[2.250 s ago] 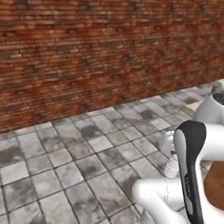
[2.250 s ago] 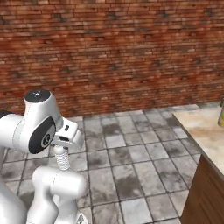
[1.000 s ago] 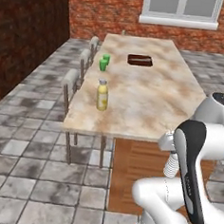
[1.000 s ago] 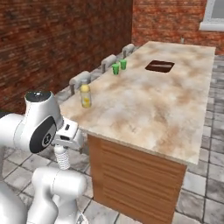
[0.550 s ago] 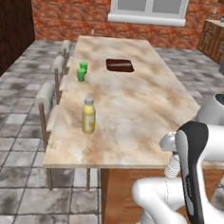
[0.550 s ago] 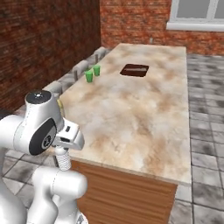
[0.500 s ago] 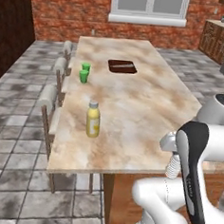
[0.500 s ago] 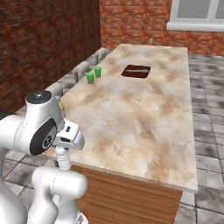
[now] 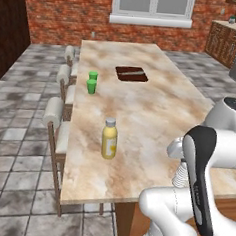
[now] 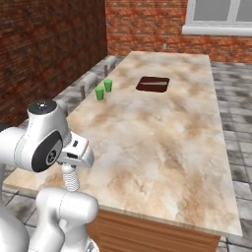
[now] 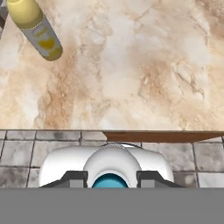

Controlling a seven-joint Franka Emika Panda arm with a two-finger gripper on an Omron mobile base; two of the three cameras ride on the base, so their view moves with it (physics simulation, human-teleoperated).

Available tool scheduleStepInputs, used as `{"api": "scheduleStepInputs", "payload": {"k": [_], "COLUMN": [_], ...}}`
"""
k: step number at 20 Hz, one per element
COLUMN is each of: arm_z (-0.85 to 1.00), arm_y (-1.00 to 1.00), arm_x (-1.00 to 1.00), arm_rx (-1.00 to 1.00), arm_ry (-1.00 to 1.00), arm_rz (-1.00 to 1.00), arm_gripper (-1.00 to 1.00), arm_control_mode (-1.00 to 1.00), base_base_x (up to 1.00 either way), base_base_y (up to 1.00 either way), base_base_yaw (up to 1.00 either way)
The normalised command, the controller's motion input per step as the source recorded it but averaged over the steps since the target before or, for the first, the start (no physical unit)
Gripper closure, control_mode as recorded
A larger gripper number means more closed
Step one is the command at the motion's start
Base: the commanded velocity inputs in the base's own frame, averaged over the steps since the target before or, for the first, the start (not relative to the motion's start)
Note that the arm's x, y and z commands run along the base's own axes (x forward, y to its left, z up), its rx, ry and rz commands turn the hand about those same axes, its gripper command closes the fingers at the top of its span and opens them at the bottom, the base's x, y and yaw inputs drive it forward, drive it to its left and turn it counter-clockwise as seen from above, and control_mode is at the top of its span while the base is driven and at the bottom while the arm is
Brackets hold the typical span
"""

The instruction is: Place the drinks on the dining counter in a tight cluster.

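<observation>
Left base view: long rect. counter (image 9: 153, 138) w/ beige-brown marbled stone top, wood base below near edge. Fat yellow juice bottle (image 9: 109, 139) w/ grey cap stood upright near counter's left edge, toward the near end. Two small bright-green cups (image 9: 92, 83) side by side farther along the same edge, well apart from bottle. Dark brown rect. cutting board w/ knife on the top beyond them. Cushioned stools (image 9: 56, 122) lined up along left side. Grey stone-tile floor, red brick wall w/ white-framed window at far end.

Right base view: same marbled top, glossy, veined. Green cups near far left edge, board near centre-far. White rounded arm joint low left, covering near corner.

Hand view: looked down over counter's near edge; wood strip under the stone, grey tiles below. Juice bottle seen at top left, cylindrical, yellow label, standing on the stone. Dark tips of pincer (image 11: 111, 177) at bottom, set well apart, my own blue-and-white rounded body seen far below between them; nothing held.
</observation>
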Motion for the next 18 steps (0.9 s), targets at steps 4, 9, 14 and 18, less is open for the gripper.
{"api": "scheduleStepInputs", "payload": {"k": [4,9,14,18], "arm_z": [0.00,0.00,0.00,0.00], "arm_y": [0.00,0.00,0.00,0.30], "arm_x": [0.00,0.00,0.00,0.79], "arm_rx": [0.00,0.00,0.00,0.00], "arm_ry": [0.00,0.00,0.00,0.00], "arm_rz": [0.00,0.00,0.00,0.16], "arm_gripper": [1.00,1.00,1.00,1.00], "arm_control_mode": [1.00,1.00,1.00,-1.00], "base_base_x": [0.08,0.00,0.01,0.00], "base_base_y": [0.01,0.00,0.00,0.00], "base_base_yaw": [0.00,0.00,0.00,0.00]}}
